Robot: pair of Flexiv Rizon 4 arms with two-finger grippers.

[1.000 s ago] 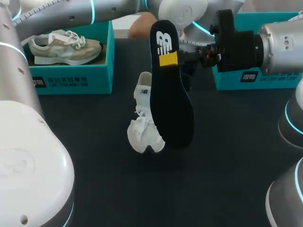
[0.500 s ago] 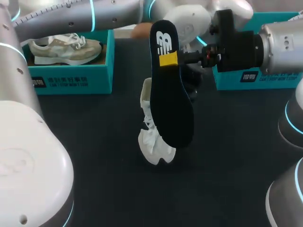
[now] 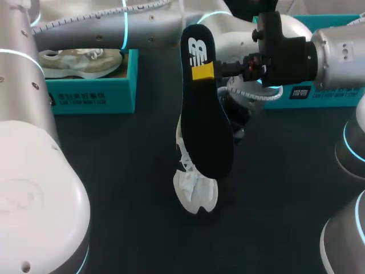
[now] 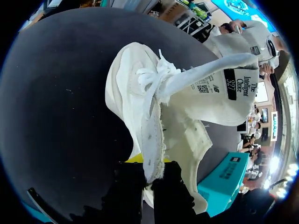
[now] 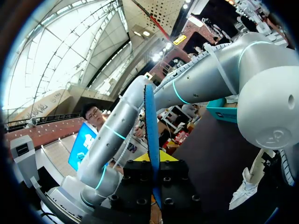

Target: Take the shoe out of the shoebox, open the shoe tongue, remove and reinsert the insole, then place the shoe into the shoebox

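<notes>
Right jaws clamp the insole (image 3: 208, 114) upright over the table (image 3: 125, 188) middle. Left jaws grip the shoe (image 3: 197, 194) by its collar edge. The shoebox (image 3: 91, 94) stands well apart at the far-left edge.

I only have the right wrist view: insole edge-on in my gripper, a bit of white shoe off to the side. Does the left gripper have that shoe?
Observer: Yes. In the left wrist view the left gripper pinches the rim of the white shoe from both sides.
Operator: Opened up yet?
Observer: The tongue is folded out, label side showing.
Operator: Where is it relative to what I hold?
Observer: In the head view its toe pokes out below the insole's lower end, pointing down at the table.
</notes>
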